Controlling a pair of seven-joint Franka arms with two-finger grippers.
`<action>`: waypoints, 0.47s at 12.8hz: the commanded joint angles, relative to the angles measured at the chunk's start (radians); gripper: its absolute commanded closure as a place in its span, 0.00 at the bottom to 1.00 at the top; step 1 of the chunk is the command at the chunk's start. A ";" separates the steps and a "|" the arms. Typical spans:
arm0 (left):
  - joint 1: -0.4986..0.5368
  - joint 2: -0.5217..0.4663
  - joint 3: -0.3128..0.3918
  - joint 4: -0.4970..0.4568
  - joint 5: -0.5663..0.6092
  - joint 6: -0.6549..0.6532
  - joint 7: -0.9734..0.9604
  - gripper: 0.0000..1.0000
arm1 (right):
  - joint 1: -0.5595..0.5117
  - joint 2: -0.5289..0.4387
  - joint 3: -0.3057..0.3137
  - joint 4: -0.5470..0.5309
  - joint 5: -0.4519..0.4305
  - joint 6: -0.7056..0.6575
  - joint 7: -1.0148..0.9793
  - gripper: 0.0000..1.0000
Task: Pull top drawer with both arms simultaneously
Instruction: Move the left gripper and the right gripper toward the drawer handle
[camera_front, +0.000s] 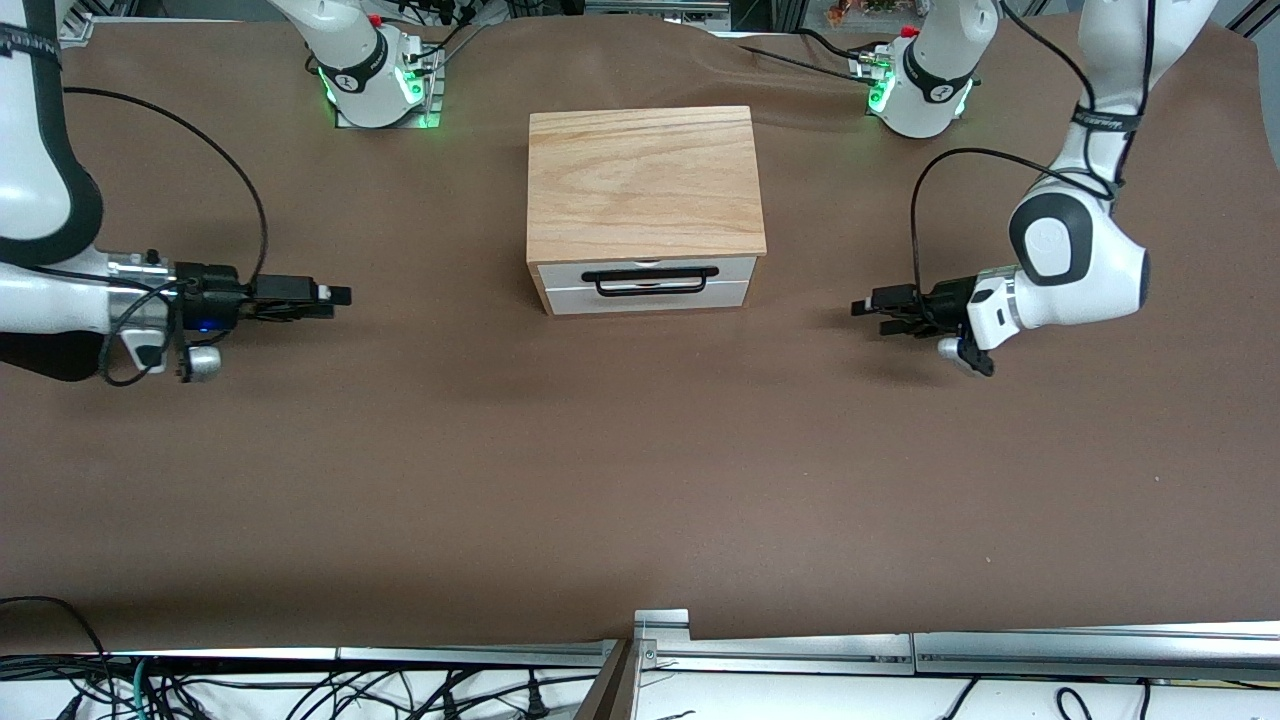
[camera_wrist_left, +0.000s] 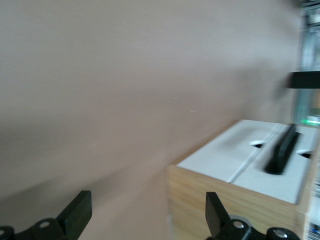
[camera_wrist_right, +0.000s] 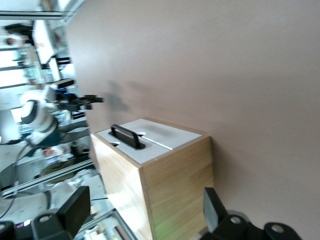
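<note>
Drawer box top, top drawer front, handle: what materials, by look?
Box top: light wood, likely oak veneer or solid, matte; clear grain lines show. Top drawer front: smooth white panel, probably painted or laminated board. Handle: thin black wire, likely coated metal. Both grippers hang open, away from the box.

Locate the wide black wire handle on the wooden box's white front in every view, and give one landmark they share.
Front view: the wide black wire handle lies across the white front, just under the wood-grain top slab.
Left wrist view: the handle stands up from the white front, near the picture's edge.
Right wrist view: the handle sits on the white front.
Shared landmark: the light wood box side.
</note>
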 joint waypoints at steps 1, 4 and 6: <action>0.036 0.069 -0.056 0.009 -0.225 -0.107 0.189 0.00 | 0.001 -0.001 0.004 -0.114 0.171 0.018 -0.147 0.00; 0.036 0.160 -0.073 0.023 -0.396 -0.276 0.296 0.00 | 0.067 0.005 0.010 -0.200 0.302 0.083 -0.299 0.00; 0.029 0.230 -0.107 0.044 -0.499 -0.332 0.430 0.00 | 0.096 0.040 0.012 -0.230 0.403 0.080 -0.407 0.00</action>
